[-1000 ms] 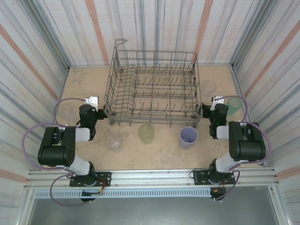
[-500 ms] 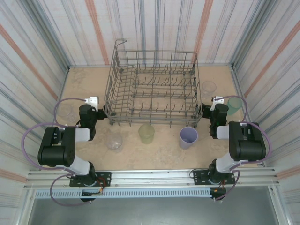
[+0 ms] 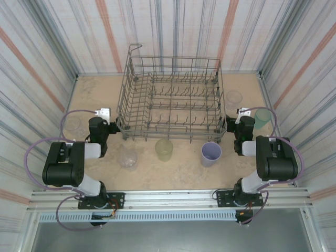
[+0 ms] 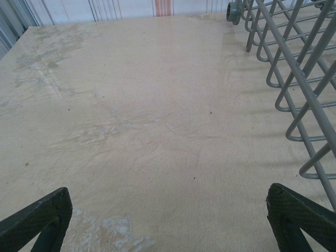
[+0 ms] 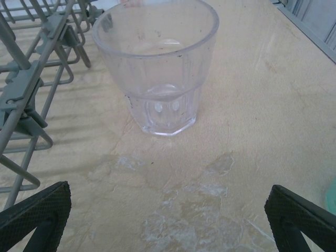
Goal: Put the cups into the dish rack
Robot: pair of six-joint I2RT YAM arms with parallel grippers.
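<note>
Light was bright, soft and even, falling from above; the pale table (image 3: 184, 170) looked slightly washed out; shadows were short and faint. From overhead the striped walls (image 3: 42, 52) leaned outward at the edges, a wide-lens effect, and fine detail was soft. In the right wrist view the clear cup (image 5: 157, 68) was sharp, with small glints at its base; the dish rack (image 5: 31, 89) threw blurred stripes of shadow; worn patches of tabletop shone dully.
</note>
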